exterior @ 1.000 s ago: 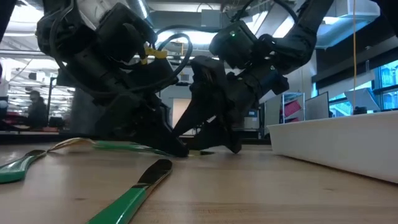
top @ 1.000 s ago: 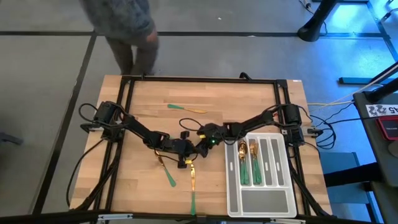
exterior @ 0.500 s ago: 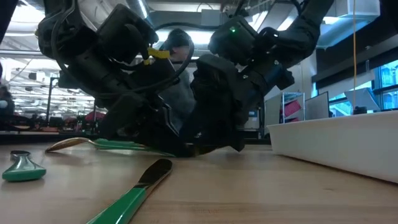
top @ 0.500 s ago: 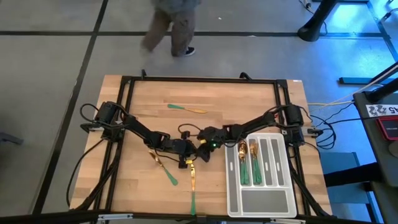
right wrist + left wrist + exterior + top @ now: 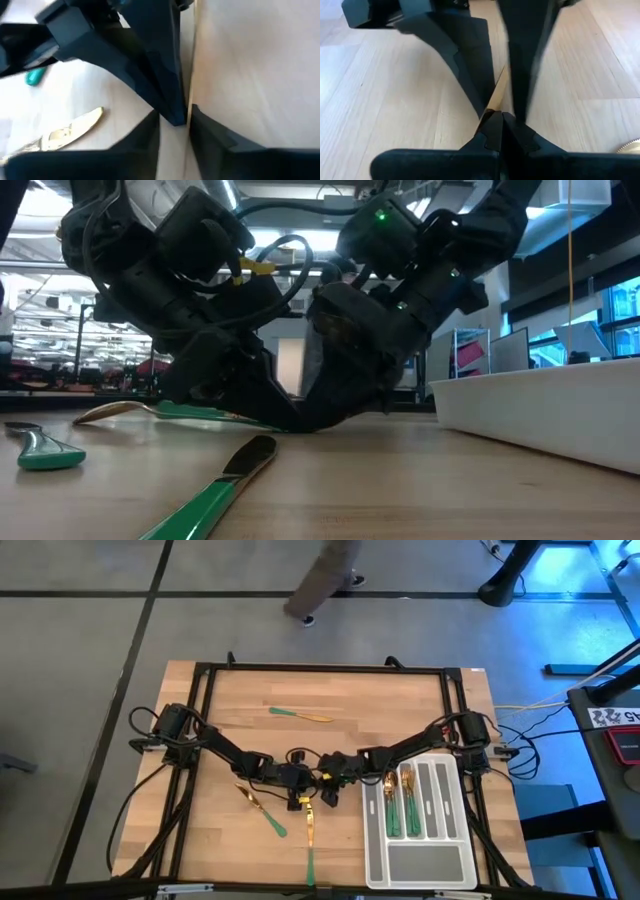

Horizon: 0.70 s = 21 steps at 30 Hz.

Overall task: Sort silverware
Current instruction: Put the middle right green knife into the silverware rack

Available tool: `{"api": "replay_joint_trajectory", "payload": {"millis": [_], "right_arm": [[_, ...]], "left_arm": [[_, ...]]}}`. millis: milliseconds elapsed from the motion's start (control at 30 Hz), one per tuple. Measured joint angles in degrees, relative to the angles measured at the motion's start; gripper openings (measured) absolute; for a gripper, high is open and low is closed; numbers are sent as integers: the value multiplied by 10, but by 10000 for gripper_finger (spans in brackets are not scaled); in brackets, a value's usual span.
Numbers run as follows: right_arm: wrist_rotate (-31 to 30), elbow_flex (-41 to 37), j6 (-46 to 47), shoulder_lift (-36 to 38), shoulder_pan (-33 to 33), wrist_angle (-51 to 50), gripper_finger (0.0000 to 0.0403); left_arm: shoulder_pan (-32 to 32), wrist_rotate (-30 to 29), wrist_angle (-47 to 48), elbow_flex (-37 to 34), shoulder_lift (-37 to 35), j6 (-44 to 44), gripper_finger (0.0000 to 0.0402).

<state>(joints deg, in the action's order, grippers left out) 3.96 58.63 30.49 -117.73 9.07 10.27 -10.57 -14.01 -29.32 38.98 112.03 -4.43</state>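
Silverware (image 5: 262, 810) with gold heads and green handles lay on a wooden table (image 5: 350, 695) with a black frame around it. The floor (image 5: 80, 640) under the table was grey with dark lines.

On the left half, one short piece lay tilted on the wood. Farther back, near the middle, a far piece (image 5: 300, 716) lay alone, well apart from the others.

In the middle, the two dark arms met. The left gripper (image 5: 300, 795) was low on the table, clenched on a thin gold piece (image 5: 499, 87). The right gripper (image 5: 322, 792) was just beside it, tip to tip, at the same thin gold piece. I could not tell if it was gripping or let go. A long piece (image 5: 311, 840) lay on the near side of them, with its green handle pointing at the near edge.

On the right stood a pale grey tray (image 5: 420, 865) with long slots. Two slots on its left side held more silverware, gold heads pointing to the far side. The other slots were bare.

At the back of the room, the legs of a person (image 5: 325, 580) showed on the floor. The low view showed ceiling lights and a screen (image 5: 515, 345) behind the arms. Blue light shone at the far right.

A white label (image 5: 615, 718) with dark marks sat at the right edge, too small to read.
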Motion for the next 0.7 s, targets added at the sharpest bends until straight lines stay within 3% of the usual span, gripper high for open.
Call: {"api": "replay_joint_trajectory", "payload": {"millis": [133, 367, 700], "right_arm": [[-11, -1, -8, 0, 1, -11, 19], [-35, 0, 12, 1, 1, -26, 6], [-49, 0, 13, 1, 1, -25, 2]], "left_arm": [[-8, -10, 2, 0, -3, -7, 0], [-31, -12, 48, -2, -56, 36, 7], [-47, -40, 340, 31, -193, 25, 131]]}}
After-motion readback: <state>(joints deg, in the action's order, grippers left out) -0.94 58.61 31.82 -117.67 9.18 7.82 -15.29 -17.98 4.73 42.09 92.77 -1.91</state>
